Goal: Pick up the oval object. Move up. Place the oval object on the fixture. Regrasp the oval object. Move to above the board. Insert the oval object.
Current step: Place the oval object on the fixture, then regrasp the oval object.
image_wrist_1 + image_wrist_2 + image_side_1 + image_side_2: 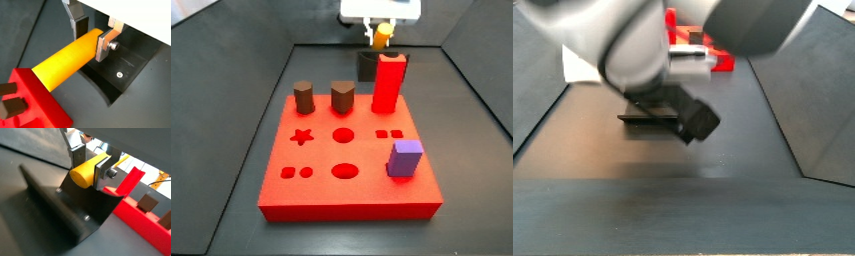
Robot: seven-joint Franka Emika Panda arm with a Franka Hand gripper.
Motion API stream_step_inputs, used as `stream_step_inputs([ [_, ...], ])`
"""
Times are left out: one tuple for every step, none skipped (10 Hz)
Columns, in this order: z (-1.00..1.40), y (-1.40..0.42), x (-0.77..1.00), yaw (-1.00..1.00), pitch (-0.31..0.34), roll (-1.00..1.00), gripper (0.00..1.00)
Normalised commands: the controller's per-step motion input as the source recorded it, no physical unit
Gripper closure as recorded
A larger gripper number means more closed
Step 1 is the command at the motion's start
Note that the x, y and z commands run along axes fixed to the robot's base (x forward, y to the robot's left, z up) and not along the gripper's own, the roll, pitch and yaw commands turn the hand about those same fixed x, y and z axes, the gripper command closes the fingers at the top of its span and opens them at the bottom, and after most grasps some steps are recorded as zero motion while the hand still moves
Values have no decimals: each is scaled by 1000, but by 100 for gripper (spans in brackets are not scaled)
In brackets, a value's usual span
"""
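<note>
hand clamping oval object, above fixture

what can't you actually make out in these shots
- Oval object in the gripper: absent from one side view, behind the blurred arm.
- Fixture: mostly behind the tall red peg.
- Board: only a sliver behind that arm.

The pincer clamps the oval object between its silver fingers, just above the dark fixture. The red board lies beside it, carrying brown pegs.
</note>
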Motion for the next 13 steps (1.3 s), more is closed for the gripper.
stream_step_inputs([
  [-1000,111,189,-91,-6,-203,100],
  [-951,112,181,-79,-4,-179,100],
  [-779,95,154,-69,-2,-165,100],
  [-572,70,118,-60,6,-147,100],
  [-472,64,106,-58,6,-140,100],
  [0,0,0,0,0,0,0],
  [1000,0,0,22,-45,-15,0],
  [1000,3,-12,33,-37,-8,0],
  [1000,2,-29,44,-21,14,0],
  [1000,-7,-35,47,-2,32,0],
  [1000,-3,-39,48,22,40,0],
  [889,1,-39,45,57,43,0],
  [716,2,-33,34,78,45,0],
])
